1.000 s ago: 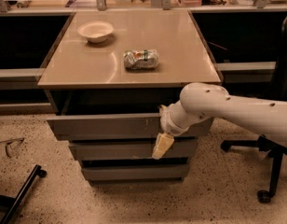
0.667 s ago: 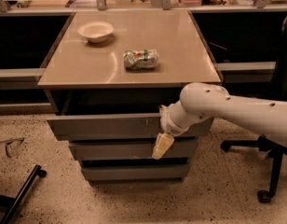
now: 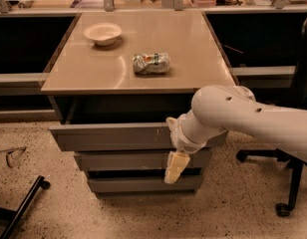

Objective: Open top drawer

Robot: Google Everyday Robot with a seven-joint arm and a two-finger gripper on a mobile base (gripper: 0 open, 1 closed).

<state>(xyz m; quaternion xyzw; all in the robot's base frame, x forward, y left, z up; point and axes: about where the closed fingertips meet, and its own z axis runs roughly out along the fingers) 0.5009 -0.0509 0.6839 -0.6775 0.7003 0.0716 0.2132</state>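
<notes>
**Fingers (image 3: 177, 164) hung low in front of the drawer stack, top drawer standing partly out**

Fingers of the gripper (image 3: 172, 177) showed as one pale, cream-coloured shape pointing down and slightly left. From this angle I could not tell whether they were apart or closed, or whether they held anything. The gripper hung just right of the stack's centre, its tips in front of the gap between the second drawer (image 3: 123, 160) and the lowest drawer (image 3: 136, 184). The thick white arm (image 3: 243, 116) reached in from the right, and its wrist lay across the right part of the top drawer's front.

The top drawer (image 3: 108, 137) was the widest of the three grey fronts and carried small white scratches just left of the wrist. It stood out toward the near side, farther than the two narrower fronts below it. A dark opening showed between its upper edge and the underside of the counter (image 3: 193, 59).

On the tan counter a shallow white bowl (image 3: 102, 33) sat toward the far left. A crumpled silver and green can (image 3: 151, 63) lay on its side near the middle, well apart from the bowl.

To the right, the black base and castors of an office chair (image 3: 288, 183) stood on the speckled floor (image 3: 233, 213). A black bar (image 3: 21, 203) lay slantwise at the near left.
</notes>
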